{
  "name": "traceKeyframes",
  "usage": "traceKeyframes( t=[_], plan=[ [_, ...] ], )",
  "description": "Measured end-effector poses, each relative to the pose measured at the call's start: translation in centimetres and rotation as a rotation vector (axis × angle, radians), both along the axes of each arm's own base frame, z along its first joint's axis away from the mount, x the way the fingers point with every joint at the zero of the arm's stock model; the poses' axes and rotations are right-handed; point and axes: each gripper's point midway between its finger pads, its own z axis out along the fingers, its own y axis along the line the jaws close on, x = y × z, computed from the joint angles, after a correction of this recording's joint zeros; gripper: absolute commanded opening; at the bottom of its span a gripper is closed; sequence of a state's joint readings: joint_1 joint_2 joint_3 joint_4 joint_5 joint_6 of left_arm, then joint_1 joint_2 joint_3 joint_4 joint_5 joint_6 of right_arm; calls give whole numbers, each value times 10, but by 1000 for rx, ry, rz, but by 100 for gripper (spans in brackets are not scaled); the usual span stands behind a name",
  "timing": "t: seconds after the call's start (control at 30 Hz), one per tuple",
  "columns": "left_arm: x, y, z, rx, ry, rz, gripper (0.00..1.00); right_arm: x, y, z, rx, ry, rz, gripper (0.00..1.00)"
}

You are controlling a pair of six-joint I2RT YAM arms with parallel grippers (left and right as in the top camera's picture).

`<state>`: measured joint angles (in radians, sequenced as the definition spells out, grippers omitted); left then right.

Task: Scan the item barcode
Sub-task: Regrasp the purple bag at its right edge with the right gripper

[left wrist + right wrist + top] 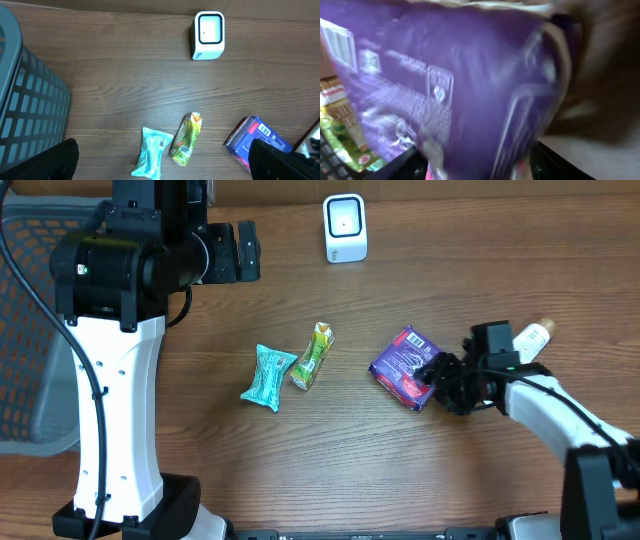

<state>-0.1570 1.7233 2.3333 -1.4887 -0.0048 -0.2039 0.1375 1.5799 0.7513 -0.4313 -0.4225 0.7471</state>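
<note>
Wood-grain tabletop, seen from overhead: a small white box-shaped barcode scanner stands at the far edge. A glossy purple snack packet is held up by the right gripper right of centre, set at a diagonal, its white barcode label face up on the corner nearest the scanner. The right gripper sits at the packet's near right edge, holding it. A crinkled teal wrapper and a slim green-and-yellow sachet lie side by side at mid-table, well apart from the packet. The left gripper hangs by the far left edge, spread wide and empty.

Left wrist camera: the same scanner, wrapper and sachet, the purple packet low at the right, and a grey mesh basket at the left.

Right wrist camera: blurred purple film fills the picture, with a dark finger low on either side of it. The packet is held between the fingers.

By this reading the right arm is much the nearer. The scanner lies beyond the packet and to its left, so the coming move would carry the barcode corner that way.
</note>
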Motion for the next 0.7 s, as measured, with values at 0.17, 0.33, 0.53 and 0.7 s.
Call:
traceKeyframes(
  t=[0.17, 0.33, 0.53, 0.7],
  plan=[
    [0, 0, 0, 0, 0, 0, 100, 2, 10, -9, 33, 17, 7, 44],
    [0, 0, 0, 0, 0, 0, 100, 7, 11, -7, 24, -30, 68, 43],
    [0, 0, 0, 0, 0, 0, 99, 25, 13, 11, -61, -171, 313, 44],
    [0, 0, 0, 0, 0, 0, 100, 56, 7, 34, -181, -337, 443, 52]
  ],
)
